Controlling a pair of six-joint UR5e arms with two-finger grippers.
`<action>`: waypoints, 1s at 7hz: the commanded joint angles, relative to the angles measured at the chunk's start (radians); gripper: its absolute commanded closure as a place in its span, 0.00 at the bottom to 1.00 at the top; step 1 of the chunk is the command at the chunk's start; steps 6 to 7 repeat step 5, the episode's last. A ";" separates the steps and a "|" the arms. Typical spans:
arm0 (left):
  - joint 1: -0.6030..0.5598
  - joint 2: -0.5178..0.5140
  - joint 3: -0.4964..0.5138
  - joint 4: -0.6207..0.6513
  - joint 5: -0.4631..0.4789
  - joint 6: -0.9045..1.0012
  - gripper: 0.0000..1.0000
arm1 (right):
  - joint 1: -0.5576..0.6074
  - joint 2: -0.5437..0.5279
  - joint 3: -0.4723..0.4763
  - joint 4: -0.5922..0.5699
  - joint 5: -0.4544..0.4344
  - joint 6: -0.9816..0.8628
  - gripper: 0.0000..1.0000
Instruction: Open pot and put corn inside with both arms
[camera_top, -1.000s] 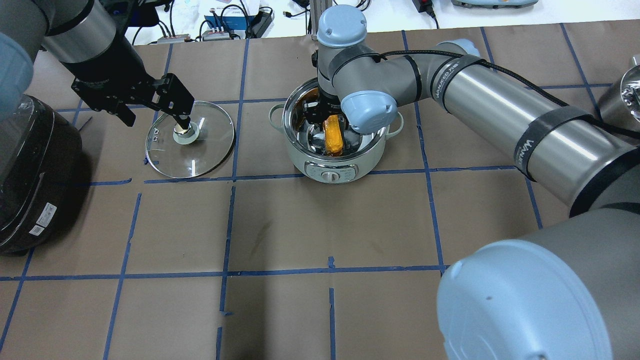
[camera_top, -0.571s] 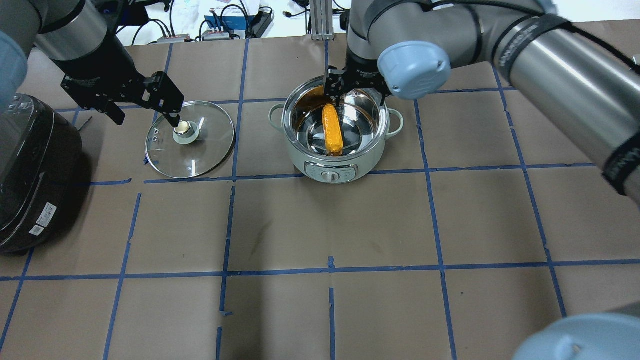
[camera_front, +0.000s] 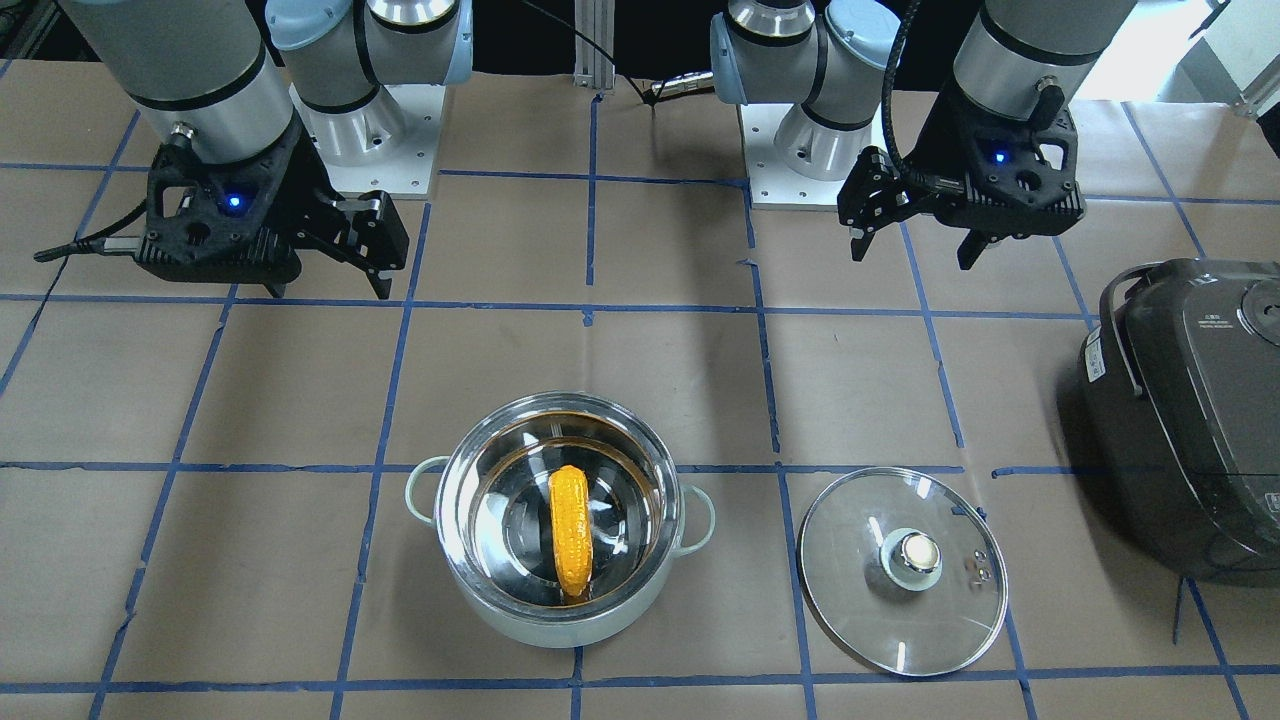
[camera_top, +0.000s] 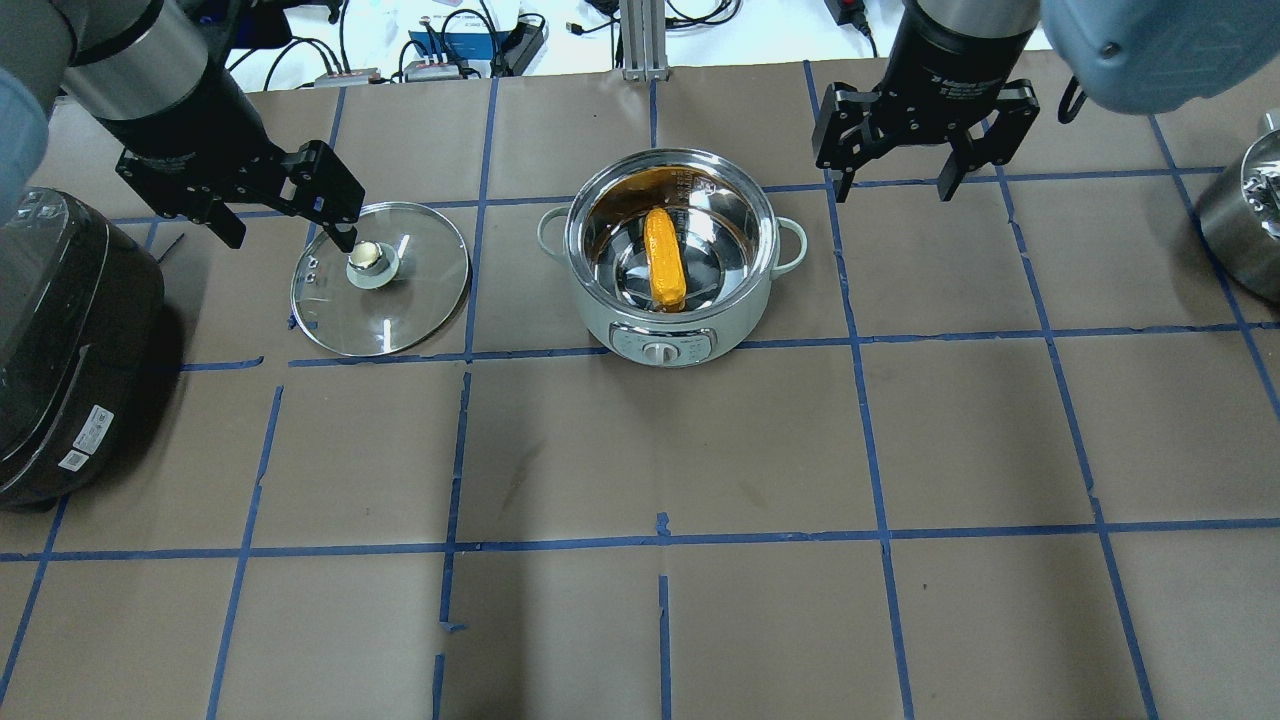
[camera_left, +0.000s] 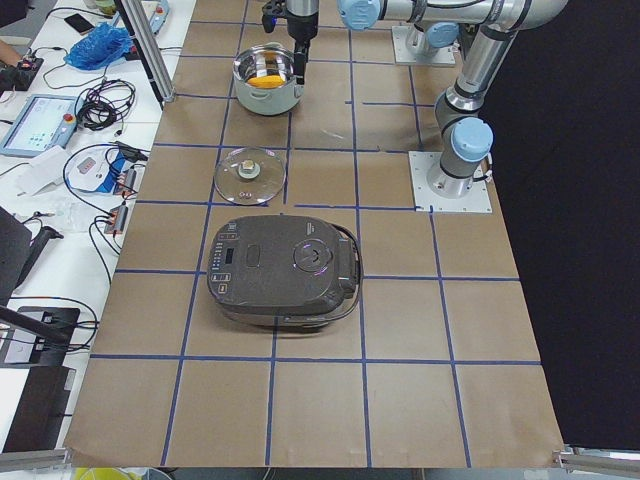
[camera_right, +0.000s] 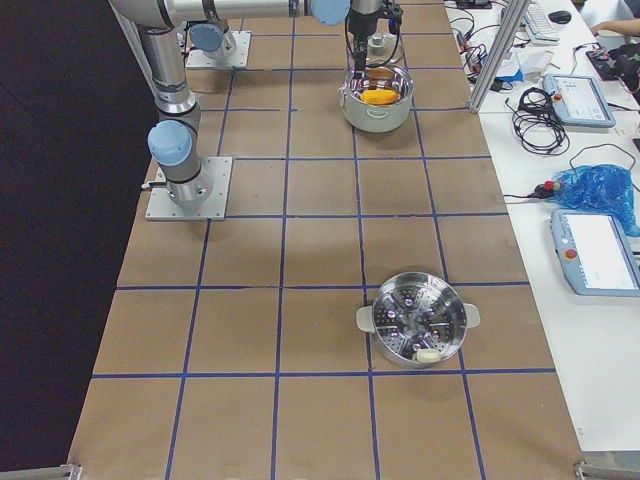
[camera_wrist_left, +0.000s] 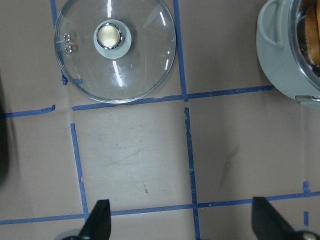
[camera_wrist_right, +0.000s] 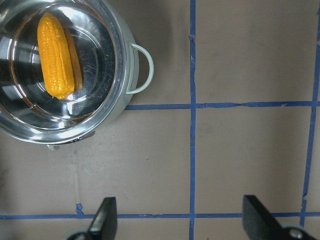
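The mint-green pot (camera_top: 598, 318) stands open in the middle of the table, also in the front view (camera_front: 520, 628). The yellow-orange corn (camera_top: 663, 258) lies in its steel bottom, clear in the right wrist view (camera_wrist_right: 56, 55) and the front view (camera_front: 572, 530). The glass lid (camera_top: 400, 300) lies flat on the table to the pot's left, knob up. My left gripper (camera_top: 288, 232) is open and empty high above the bare table on the lid's near side. My right gripper (camera_top: 890, 182) is open and empty, raised beyond the pot's right handle.
A dark grey rice cooker (camera_top: 60, 340) stands at the table's left edge, near the lid. A steel steamer pot (camera_top: 1245, 215) stands at the far right, also in the exterior right view (camera_right: 417, 330). Blue tape lines grid the brown table paper.
My right gripper has let go of the corn, risen out of the pot and moved right and away. The corn lies in the pot. My left gripper has barely moved.
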 joint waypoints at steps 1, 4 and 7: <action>-0.001 0.003 0.000 0.012 0.005 0.001 0.00 | -0.004 -0.046 0.040 -0.003 -0.016 -0.020 0.09; -0.003 0.002 -0.001 0.012 0.005 -0.003 0.00 | 0.003 -0.048 0.036 -0.003 -0.053 -0.012 0.00; -0.003 0.002 0.002 0.012 0.005 -0.012 0.00 | 0.004 -0.048 0.037 -0.003 -0.053 -0.012 0.00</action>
